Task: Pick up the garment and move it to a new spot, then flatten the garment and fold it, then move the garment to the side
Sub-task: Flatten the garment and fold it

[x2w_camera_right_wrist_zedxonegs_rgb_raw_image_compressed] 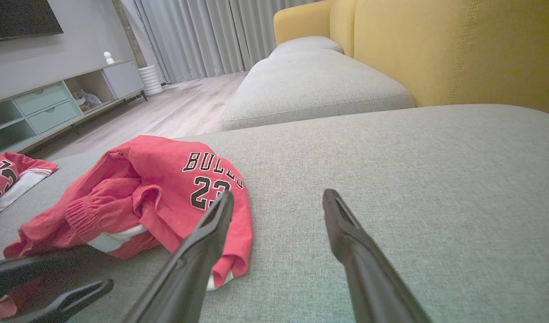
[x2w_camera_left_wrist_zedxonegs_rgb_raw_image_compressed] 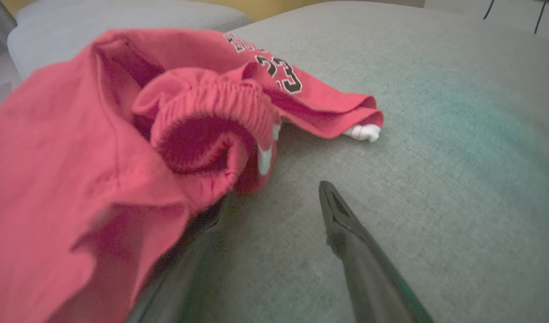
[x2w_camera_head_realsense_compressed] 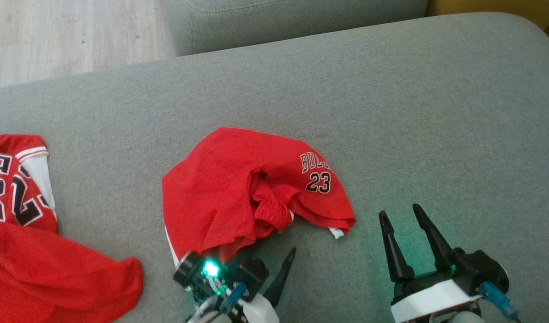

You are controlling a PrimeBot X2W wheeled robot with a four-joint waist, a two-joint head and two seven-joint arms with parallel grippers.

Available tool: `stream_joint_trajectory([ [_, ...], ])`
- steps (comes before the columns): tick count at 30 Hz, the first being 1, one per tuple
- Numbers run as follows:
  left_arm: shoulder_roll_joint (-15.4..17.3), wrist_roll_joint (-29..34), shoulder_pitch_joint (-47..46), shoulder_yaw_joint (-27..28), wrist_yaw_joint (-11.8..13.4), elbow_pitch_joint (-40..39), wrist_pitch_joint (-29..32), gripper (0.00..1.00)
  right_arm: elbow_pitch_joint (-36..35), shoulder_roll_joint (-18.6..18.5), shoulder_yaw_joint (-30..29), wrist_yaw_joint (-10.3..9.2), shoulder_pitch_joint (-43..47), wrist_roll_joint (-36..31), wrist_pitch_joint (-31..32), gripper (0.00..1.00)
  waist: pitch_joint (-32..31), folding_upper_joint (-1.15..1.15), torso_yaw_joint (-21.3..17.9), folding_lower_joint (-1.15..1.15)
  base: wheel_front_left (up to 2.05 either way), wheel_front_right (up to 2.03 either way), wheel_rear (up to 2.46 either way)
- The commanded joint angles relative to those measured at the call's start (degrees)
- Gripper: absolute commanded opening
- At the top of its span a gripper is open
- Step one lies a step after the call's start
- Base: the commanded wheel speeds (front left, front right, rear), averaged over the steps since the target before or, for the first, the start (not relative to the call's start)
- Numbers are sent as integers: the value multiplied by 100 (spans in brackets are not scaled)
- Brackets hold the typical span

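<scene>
Standing open, left gripper (x2w_camera_left_wrist_zedxonegs_rgb_raw_image_compressed: 272,197) seemingly touches garment (x2w_camera_head_realsense_compressed: 229,179); right gripper (x2w_camera_head_realsense_compressed: 400,211) open beside it

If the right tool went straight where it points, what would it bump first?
Probably just the grey sofa cushion; the right tool points past the red Bulls shorts, though depth is unclear.

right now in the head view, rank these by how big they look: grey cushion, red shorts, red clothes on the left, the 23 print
1. grey cushion
2. red shorts and red clothes: about alike, and the clothes run off the picture's edge, so no ranking between them
3. 23 print
</scene>
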Motion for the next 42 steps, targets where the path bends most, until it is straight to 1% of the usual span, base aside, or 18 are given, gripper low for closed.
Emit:
stream_joint_trajectory([
  [1,47,-14,-43,121,-1,-178,-11,100,-155,-34,156,43,-69,35,-22,100,-3,0,-5,0,0,0,0],
  [2,89,22,9,92,63,-330,-23,100,-151,-34,176,43,-75,52,-22,100,-8,0,-22,0,0,0,0],
  [4,129,35,68,67,108,-534,-8,100,-146,-34,184,43,-82,61,-22,100,-9,0,-30,0,0,0,0],
  [9,242,-18,161,27,99,-1056,141,100,-145,-34,163,43,-70,68,-22,100,-21,0,-28,0,0,0,0],
  [13,307,-68,140,112,186,-1174,194,100,-160,-34,146,43,-91,60,-22,100,-17,0,-57,0,0,0,0],
  [16,332,-42,55,175,282,-1172,171,100,-167,-34,142,43,-106,58,-22,100,-9,0,-80,0,0,0,0],
  [19,329,-72,10,198,291,-1138,176,100,-171,-34,148,43,-97,55,-22,100,-5,0,-103,0,0,0,0],
  [23,292,-172,-19,219,226,-1008,151,100,-172,-34,159,43,-101,55,-22,100,22,0,-143,0,0,0,0],
  [28,170,-310,-110,280,135,-772,-19,100,-196,-34,145,43,-142,40,-22,100,110,0,-173,0,0,0,0],
  [34,24,-338,-341,305,52,-417,-209,100,-211,-34,134,43,-204,2,-22,100,248,0,-197,0,0,0,0],
  [35,-3,-333,-392,308,38,-351,-258,87,-212,-34,135,43,-212,-7,-22,100,264,0,-200,0,0,0,0],
  [36,-29,-331,-431,309,27,-285,-298,30,-210,-34,136,43,-216,-18,-22,100,276,0,-203,0,0,0,0],
  [37,-49,-328,-462,299,4,-221,-328,0,-207,-34,137,43,-218,-28,-22,100,281,0,-206,0,0,0,0],
  [40,-95,-317,-555,274,-70,-122,-416,0,-196,-34,127,43,-209,-48,-22,100,259,0,-224,0,0,0,0],
  [42,-127,-329,-628,281,-131,-194,-469,0,-181,-34,109,43,-189,-56,-22,100,206,0,-230,0,0,0,0],
])
